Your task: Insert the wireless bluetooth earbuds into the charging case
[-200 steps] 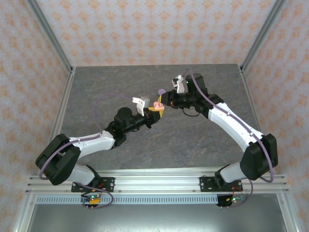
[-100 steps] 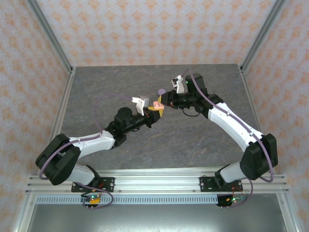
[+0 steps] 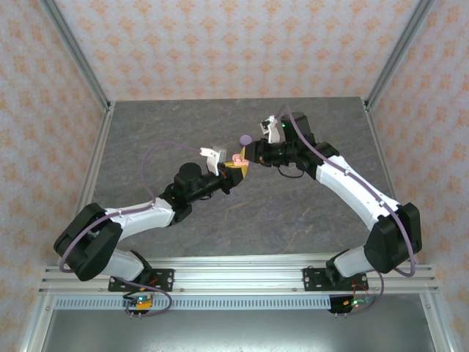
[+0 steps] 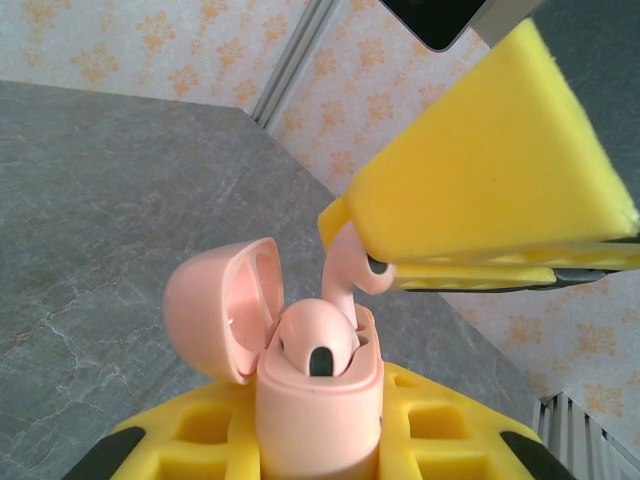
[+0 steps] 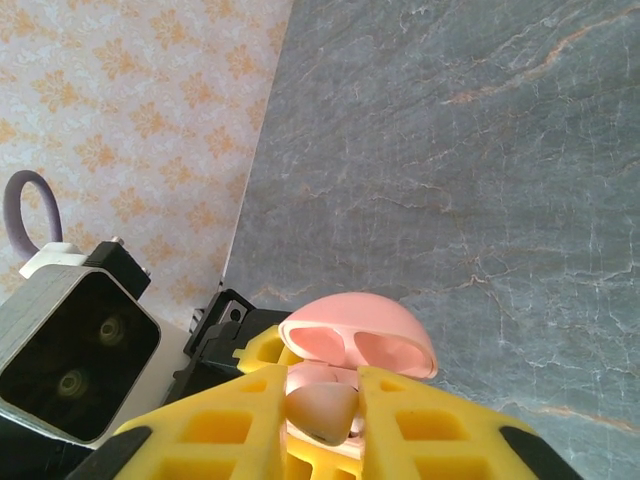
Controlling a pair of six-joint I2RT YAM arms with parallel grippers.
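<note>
We see the left gripper (image 3: 233, 168) clenched on the pink charging case (image 4: 290, 400), its lid swung open and one pale pink earbud (image 4: 318, 345) seated inside. The right gripper (image 5: 320, 385) pinches a second earbud (image 4: 345, 265) by its head, with the stem reaching down to the case's rim, all above the grey worktop (image 3: 293, 220).

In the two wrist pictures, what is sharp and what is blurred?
Left wrist: the pink case and the held earbud are sharp, the wallpaper behind soft. Right wrist: the earbud between the yellow fingers is slightly blurred, the table crisp.
</note>
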